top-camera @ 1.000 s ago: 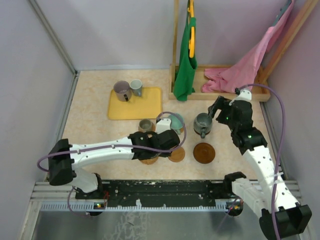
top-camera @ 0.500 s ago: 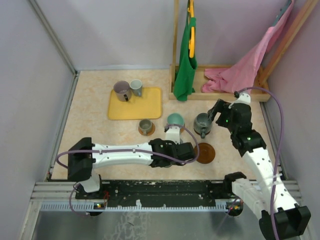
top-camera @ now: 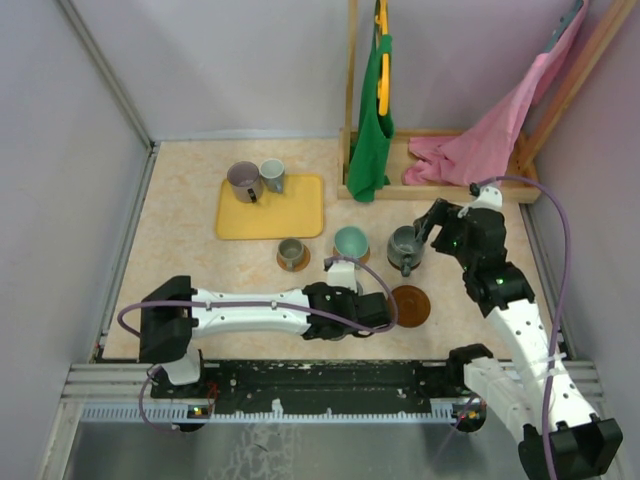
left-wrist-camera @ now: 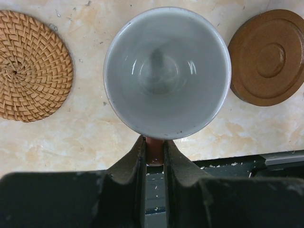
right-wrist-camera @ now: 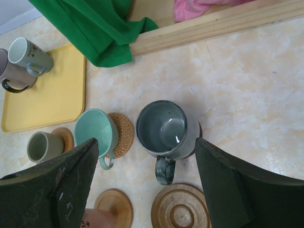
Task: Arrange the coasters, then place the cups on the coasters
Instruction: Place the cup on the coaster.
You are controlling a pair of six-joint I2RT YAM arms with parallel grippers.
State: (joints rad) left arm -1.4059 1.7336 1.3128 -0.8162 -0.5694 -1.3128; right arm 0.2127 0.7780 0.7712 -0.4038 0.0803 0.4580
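My left gripper point(left-wrist-camera: 154, 148) is shut on the handle of a reddish-brown cup point(left-wrist-camera: 167, 71) with a pale inside. The cup stays upright between a bare woven coaster point(left-wrist-camera: 31, 66) and a brown wooden coaster point(left-wrist-camera: 268, 57). What lies under it is hidden. My right gripper point(right-wrist-camera: 147, 142) stands open above a dark grey cup point(right-wrist-camera: 166, 128) on a dark coaster. A teal cup point(right-wrist-camera: 95, 133) sits on a woven coaster point(right-wrist-camera: 122, 134), and a small grey-green cup point(right-wrist-camera: 42, 146) on another coaster point(right-wrist-camera: 65, 137). Two wooden coasters point(right-wrist-camera: 183, 209) point(right-wrist-camera: 116, 209) lie bare.
A yellow tray point(top-camera: 285, 210) at the back holds a purplish cup point(top-camera: 244, 181) and a grey-blue cup point(top-camera: 272, 175). A wooden rack point(top-camera: 440, 190) with a green cloth point(top-camera: 372, 120) and a pink cloth point(top-camera: 490, 130) stands at the back right. A black rail point(top-camera: 320, 375) runs along the near edge.
My left arm has swung right and toward the near edge with the reddish-brown cup, uncovering more of the teal cup. The right arm has hardly moved.
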